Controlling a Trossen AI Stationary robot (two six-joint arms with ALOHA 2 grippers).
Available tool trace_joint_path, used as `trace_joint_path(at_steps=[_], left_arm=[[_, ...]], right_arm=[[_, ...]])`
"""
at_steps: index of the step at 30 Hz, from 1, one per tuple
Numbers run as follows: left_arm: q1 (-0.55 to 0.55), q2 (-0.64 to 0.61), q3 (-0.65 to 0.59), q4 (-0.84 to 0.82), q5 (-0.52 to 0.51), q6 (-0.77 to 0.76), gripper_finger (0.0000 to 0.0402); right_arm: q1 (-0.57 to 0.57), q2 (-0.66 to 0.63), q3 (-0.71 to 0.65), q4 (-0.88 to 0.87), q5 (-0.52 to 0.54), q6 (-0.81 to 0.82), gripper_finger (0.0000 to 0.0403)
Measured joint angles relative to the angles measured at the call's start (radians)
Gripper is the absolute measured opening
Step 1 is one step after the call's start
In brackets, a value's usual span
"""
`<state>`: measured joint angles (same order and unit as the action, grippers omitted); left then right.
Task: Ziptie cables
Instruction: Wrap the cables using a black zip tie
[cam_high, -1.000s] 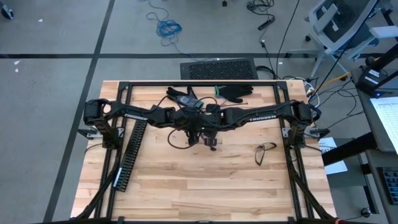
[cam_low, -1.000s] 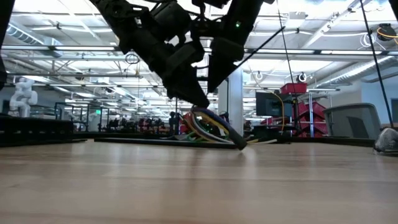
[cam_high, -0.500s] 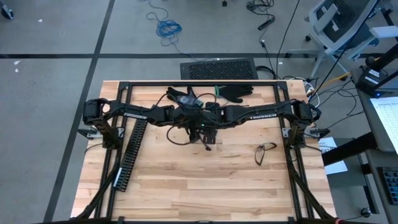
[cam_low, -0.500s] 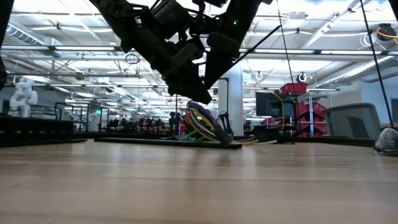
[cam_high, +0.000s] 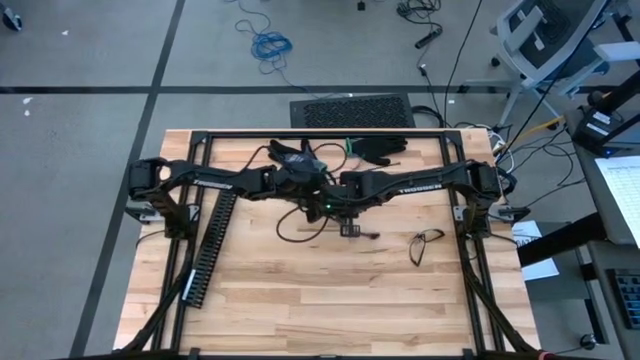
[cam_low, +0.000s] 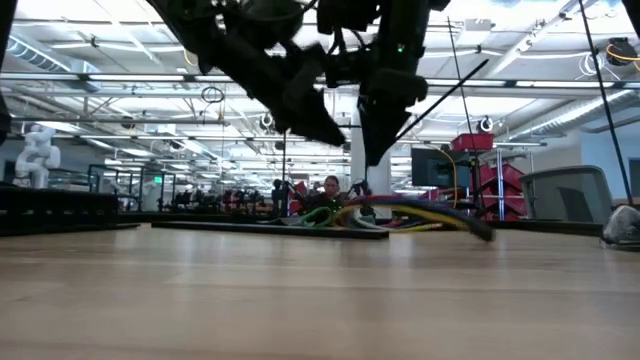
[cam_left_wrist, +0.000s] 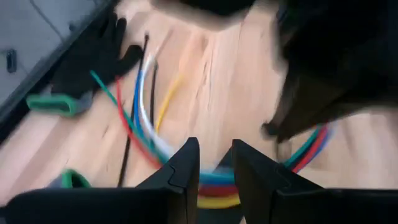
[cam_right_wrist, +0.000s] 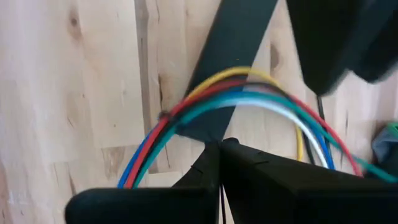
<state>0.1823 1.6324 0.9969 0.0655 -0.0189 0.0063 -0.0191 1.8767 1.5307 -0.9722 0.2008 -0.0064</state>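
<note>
1. Near the middle of the table, toward its far edge, both arms are seen meeting from opposite sides.
2. The cables – red, yellow, blue, green and white wires – are bowed over the wood between the two grippers.
3. The right gripper is pressed together, with the wires arching just past its tips; whether any are pinched can't be told.
4. The left gripper is kept slightly spread – the bundle runs across the gap.
5. A black glove is seen lying beyond the wires' loose ends.
6. A slotted black duct is laid well off to the left.
</note>
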Motion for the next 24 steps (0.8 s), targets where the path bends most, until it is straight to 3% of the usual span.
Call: trace_joint_path(at_steps=[6,12,24], left_arm=[[0.001,0.004,-0.005,0.000,0.005,-0.027,0.0091],[-0.008,0.015,-0.005,-0.001,0.091,-0.124,0.0091],[-0.030,0.018,-0.081,0.026,0.071,-0.159,0.0091]], right_arm=[[-0.001,-0.003,0.002,0.025,0.002,-0.001,0.0000],[-0.007,-0.003,0.002,0.045,0.009,-0.004,0.0000],[-0.013,-0.006,0.003,0.094,0.010,-0.012,0.0000]])
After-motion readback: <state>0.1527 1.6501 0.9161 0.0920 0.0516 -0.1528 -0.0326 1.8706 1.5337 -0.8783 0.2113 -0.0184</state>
